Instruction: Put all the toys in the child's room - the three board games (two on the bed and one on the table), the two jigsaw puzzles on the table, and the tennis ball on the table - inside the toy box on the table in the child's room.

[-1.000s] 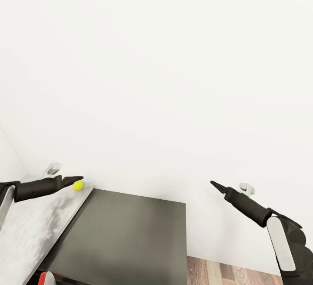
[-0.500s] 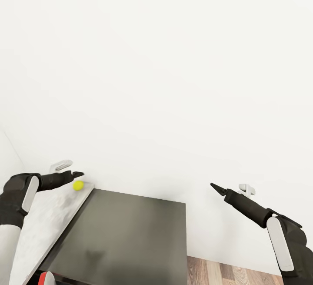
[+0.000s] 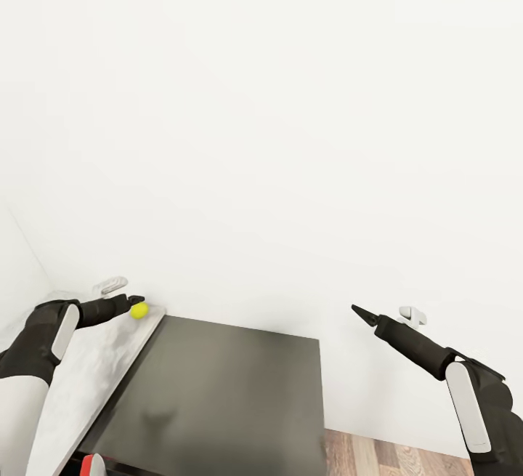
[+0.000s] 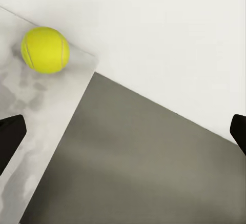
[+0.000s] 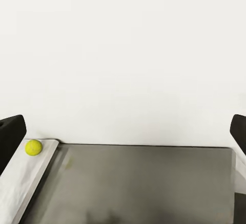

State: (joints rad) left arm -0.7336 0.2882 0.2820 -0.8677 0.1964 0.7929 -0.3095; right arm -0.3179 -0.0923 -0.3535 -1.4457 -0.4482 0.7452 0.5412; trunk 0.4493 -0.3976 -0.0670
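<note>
Both our arms reach forward, grippers spread.

Our left gripper (image 3: 135, 301) stretches ahead from a bent wrist, jaws wide apart; our right gripper (image 3: 361, 310) points forward and up on a raised forearm, jaws also wide.

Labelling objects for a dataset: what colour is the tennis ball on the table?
Bright yellow-green tennis ball, clearest in the left wrist view.

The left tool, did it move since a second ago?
Yes. The left tool has swung in toward the wall, ending still short of the tennis ball at the pale table top's far corner.
</note>
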